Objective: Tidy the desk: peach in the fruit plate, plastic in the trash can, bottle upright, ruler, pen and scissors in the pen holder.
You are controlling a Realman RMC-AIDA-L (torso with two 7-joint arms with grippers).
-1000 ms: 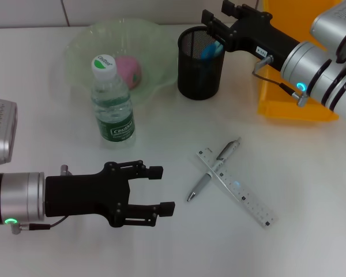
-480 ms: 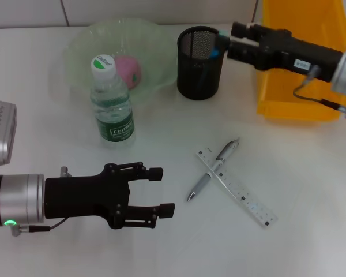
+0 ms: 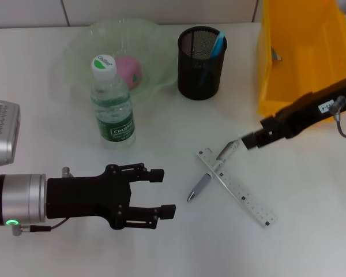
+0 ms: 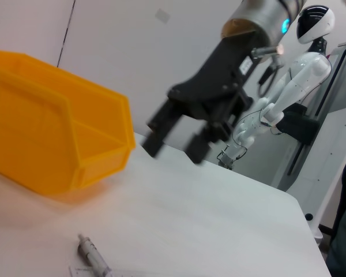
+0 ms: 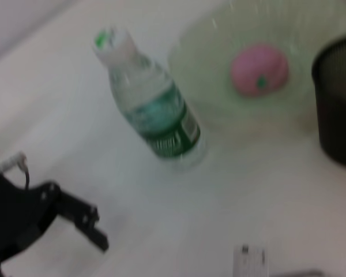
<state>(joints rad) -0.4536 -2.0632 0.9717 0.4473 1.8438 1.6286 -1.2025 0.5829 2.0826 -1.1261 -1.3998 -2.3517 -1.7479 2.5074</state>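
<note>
Pen (image 3: 214, 168) crossing ruler (image 3: 237, 187), right pincer (image 3: 251, 140) near

A white table (image 3: 311, 231) fills the head view; a tiled white wall (image 3: 23, 11) edges its far side. In the left wrist view, a plain pale wall (image 4: 121, 52) stands behind; a white humanoid figure (image 4: 277, 104) waits beside grey panels.

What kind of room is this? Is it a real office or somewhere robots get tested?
Probably a robot lab set up like a desk. The white table holds only a few tidy-up props, such as a pen holder and an orange bin, and a white humanoid robot stands in the background.
</note>
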